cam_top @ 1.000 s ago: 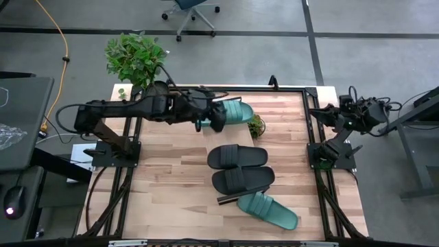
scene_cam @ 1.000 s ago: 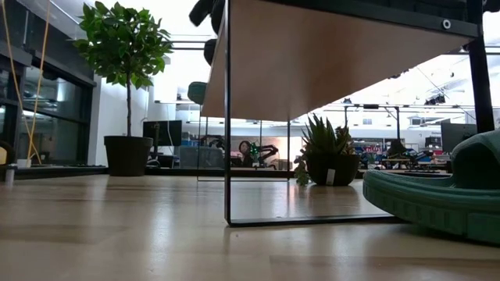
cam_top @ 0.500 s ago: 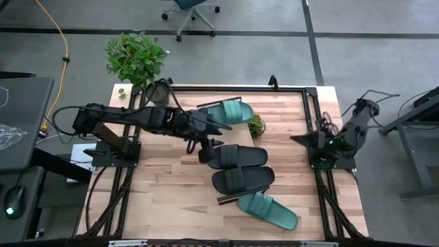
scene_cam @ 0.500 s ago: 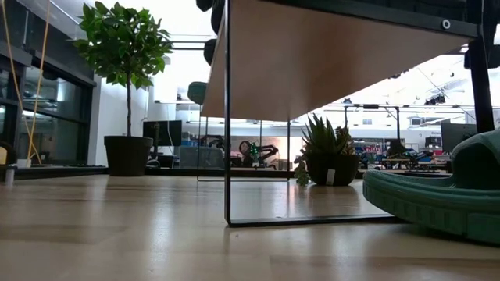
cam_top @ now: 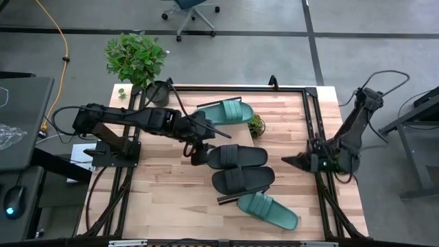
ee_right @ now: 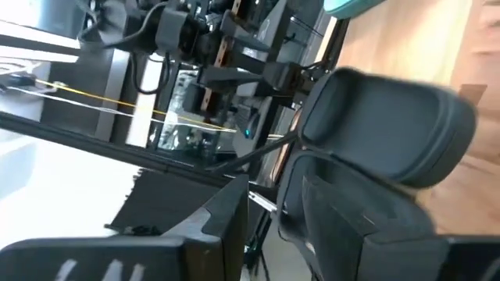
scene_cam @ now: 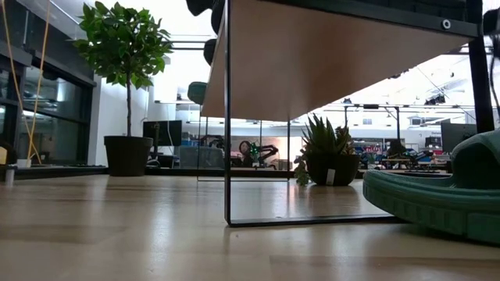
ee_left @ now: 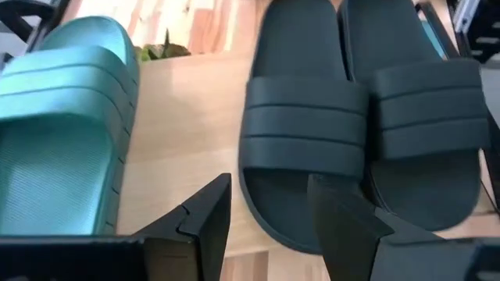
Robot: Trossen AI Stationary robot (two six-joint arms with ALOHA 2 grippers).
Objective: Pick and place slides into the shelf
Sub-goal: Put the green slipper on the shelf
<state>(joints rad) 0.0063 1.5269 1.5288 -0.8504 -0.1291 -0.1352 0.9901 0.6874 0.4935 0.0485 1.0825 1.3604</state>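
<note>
1. In the middle of the table (cam_top: 158,192), the left gripper (cam_top: 196,152) hangs just left of the end of a black slide (cam_top: 236,156). Its two fingers (ee_left: 205,222) are apart and hold nothing.
2. A second black slide (cam_top: 241,180) lies right beside the first one, on the near side. Both sit on the shelf (scene_cam: 328,58).
3. One green slide (cam_top: 226,112) lies at the far end of the shelf, next to a small plant (cam_top: 256,126).
4. The other green slide (cam_top: 269,210) lies on the table at the near side, just past the black ones.
5. On the right side, the right gripper (cam_top: 291,161) points sideways toward the middle, well above the table, by the table's edge. Its fingers (ee_right: 223,218) have a small gap and hold nothing.
</note>
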